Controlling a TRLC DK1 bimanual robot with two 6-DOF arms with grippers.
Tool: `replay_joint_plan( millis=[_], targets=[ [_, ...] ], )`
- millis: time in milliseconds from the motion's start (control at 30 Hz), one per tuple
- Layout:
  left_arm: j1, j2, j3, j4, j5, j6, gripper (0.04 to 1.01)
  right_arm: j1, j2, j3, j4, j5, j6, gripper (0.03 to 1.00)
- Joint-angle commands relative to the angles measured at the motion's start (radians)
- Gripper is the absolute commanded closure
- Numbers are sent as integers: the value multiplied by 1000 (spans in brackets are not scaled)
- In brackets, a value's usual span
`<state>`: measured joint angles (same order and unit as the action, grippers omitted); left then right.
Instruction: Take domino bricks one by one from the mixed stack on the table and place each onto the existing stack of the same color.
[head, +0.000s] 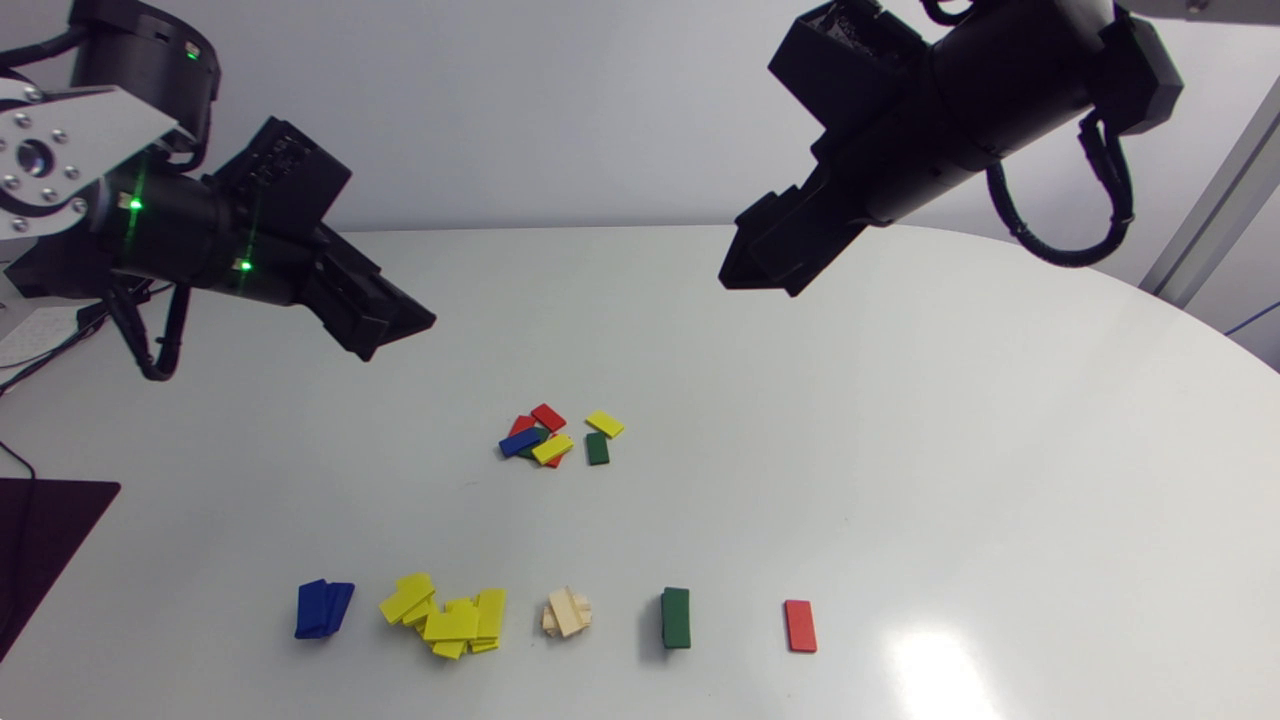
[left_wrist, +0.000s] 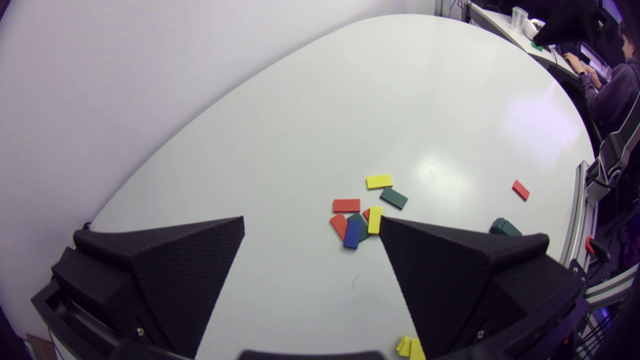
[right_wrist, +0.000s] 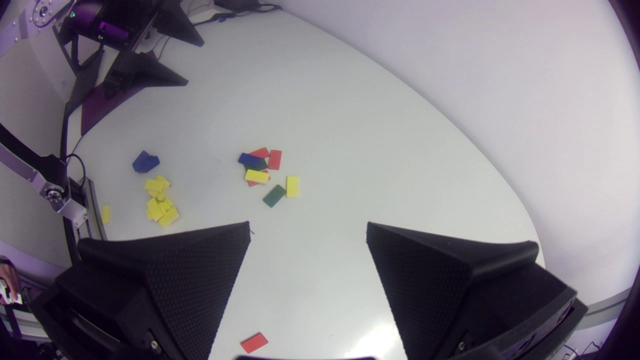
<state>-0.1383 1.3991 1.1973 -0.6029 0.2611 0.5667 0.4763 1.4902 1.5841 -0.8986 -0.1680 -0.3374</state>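
Yellow, red, blue and green bricks lie jumbled in the mixed stack (head: 556, 438) in the middle of the tabletop (head: 900, 450), and both arms hang high over the far side. The left pincer (left_wrist: 311, 222) is spread wide with nothing in it. The right pincer (right_wrist: 308, 225) is the same, wide and empty.

Along the near edge runs the sorted row: blue stack (head: 323, 608), a sprawling yellow stack (head: 448, 617), pale wood stack (head: 567, 612), green stack (head: 676, 617) and a single red brick (head: 800, 626).

I read this as the start of a pick. The easiest targets look like the loose yellow brick (head: 604, 424) and the loose green brick (head: 597, 448), flat at the heap's edge. Next, one arm must drop over one of them, line its fingers up across the narrow sides, close, then carry it to the matching colour.
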Motion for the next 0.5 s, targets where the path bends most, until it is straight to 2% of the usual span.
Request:
replay_joint_plan(
  millis=[0,267,467],
  targets=[
    [-4,41,18,12,3,10,85,-8,7,-7,10,7,-18,197],
    [-24,140,24,77,1,21,85,-18,-27,-27,13,13,-29,197],
    [-55,255,31,157,-20,27,87,-47,-56,-84,33,13,-41,198]
  ],
)
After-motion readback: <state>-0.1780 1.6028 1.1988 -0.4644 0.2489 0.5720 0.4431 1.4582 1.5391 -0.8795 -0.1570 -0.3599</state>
